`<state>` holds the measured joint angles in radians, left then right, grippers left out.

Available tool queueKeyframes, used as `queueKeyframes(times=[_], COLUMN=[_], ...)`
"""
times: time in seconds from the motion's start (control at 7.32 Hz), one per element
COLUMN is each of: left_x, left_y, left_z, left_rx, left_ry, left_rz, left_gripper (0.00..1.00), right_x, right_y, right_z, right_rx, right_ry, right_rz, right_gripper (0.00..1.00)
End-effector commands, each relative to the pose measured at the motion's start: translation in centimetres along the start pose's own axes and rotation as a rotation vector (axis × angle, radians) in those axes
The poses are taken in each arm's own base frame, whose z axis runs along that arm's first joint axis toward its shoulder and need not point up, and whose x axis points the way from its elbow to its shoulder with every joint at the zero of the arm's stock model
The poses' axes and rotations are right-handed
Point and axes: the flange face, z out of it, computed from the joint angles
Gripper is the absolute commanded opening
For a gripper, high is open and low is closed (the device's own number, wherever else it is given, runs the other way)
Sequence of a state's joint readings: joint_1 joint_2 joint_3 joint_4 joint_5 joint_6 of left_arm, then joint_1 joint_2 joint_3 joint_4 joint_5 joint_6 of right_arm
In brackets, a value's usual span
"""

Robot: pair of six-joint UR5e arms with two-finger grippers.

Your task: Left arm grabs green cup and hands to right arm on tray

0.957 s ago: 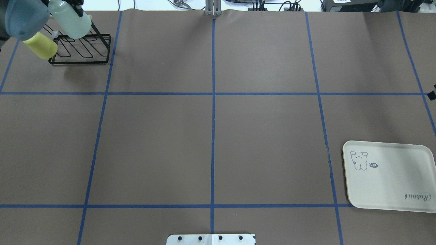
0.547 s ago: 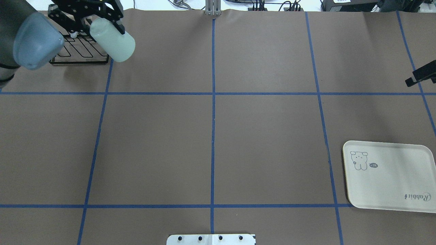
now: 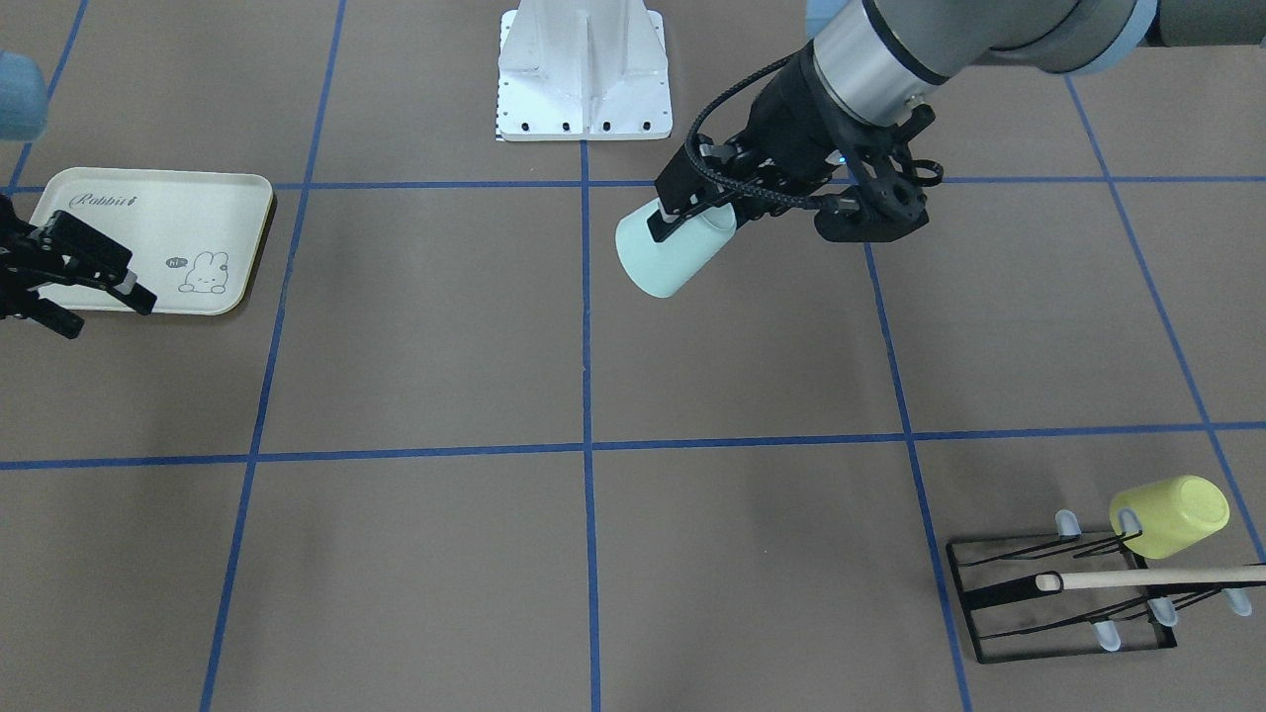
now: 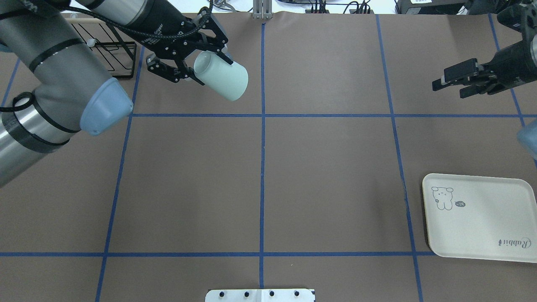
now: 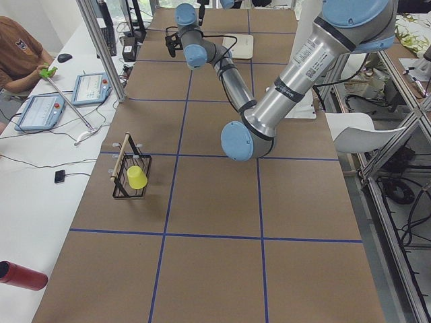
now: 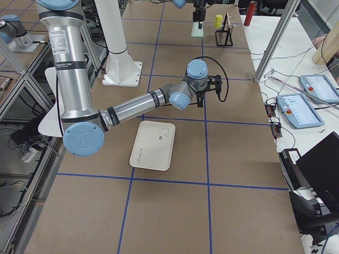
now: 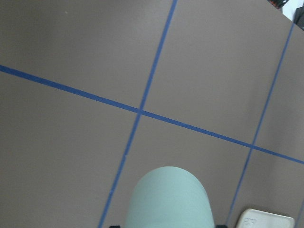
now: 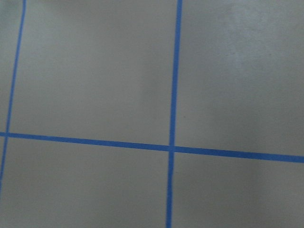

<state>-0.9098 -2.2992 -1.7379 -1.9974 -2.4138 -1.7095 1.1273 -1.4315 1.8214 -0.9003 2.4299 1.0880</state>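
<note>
**Containers.** The green cup [image 4: 221, 82] is in the air over the far part of the table [image 4: 327, 167], just left of the centre blue tape line [image 4: 262, 167]. It is nearly upright but tilted, with its closed base pointing down, right and toward the near edge. No contents can be seen in it. The left gripper [image 4: 206, 69] is clamped on the cup's rim end, one finger lying along the outer wall. The yellow-green cup [image 3: 1169, 516] hangs tilted on a prong of the black wire rack [image 3: 1063, 598] at the far left corner, beside the rack's wooden rod [image 3: 1147, 578]. The tray [image 4: 482, 226] lies flat at the near right of the table, showing its rabbit drawing and lettering. It is well apart from both cups. The right gripper [image 4: 449, 89] hovers over the far right of the table with its fingers spread and nothing between them.

**Change from the earlier frames.** One second ago the green cup was over the rack, next to the yellow-green cup. Half a second ago it was just right of the rack. It now sits farther right, near the centre line. The right gripper, then only a tip at the right edge, now reaches farther in. The tray has not moved.
</note>
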Motion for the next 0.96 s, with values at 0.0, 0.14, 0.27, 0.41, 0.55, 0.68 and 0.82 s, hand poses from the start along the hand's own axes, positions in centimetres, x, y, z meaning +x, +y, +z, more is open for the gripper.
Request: queueKeyframes(times=[0.0,0.14,0.27,0.41,0.55,0.68,0.82], left_x=[0.0,0.1,0.2,0.4,0.2,0.2,0.1], left_y=[0.8,1.0,1.7,2.6,3.4,3.7,4.1], left_z=[0.5,0.5,0.5,0.3,0.8,0.9,0.5], left_rx=[-0.059,-0.066,-0.071,-0.091,-0.110,-0.121,-0.143], left_ry=[0.175,0.229,0.288,0.348,0.377,0.389,0.413], left_rz=[-0.055,-0.059,-0.087,-0.106,-0.118,-0.108,-0.130], left_gripper=[0.00,0.00,0.00,0.00,0.00,0.00,0.00], right_x=[-5.5,-8.0,-10.4,-12.3,-13.3,-13.8,-14.6], right_y=[2.7,3.8,5.2,6.7,7.3,8.1,9.6], right_z=[0.8,1.1,1.7,2.4,2.3,2.2,2.6], right_rx=[-0.010,-0.037,-0.080,-0.127,-0.138,-0.147,-0.146], right_ry=[-0.208,-0.287,-0.363,-0.419,-0.469,-0.521,-0.617], right_rz=[0.101,0.131,0.155,0.163,0.136,0.147,0.210], right_gripper=[0.99,0.99,0.99,0.99,0.98,0.97,0.94])
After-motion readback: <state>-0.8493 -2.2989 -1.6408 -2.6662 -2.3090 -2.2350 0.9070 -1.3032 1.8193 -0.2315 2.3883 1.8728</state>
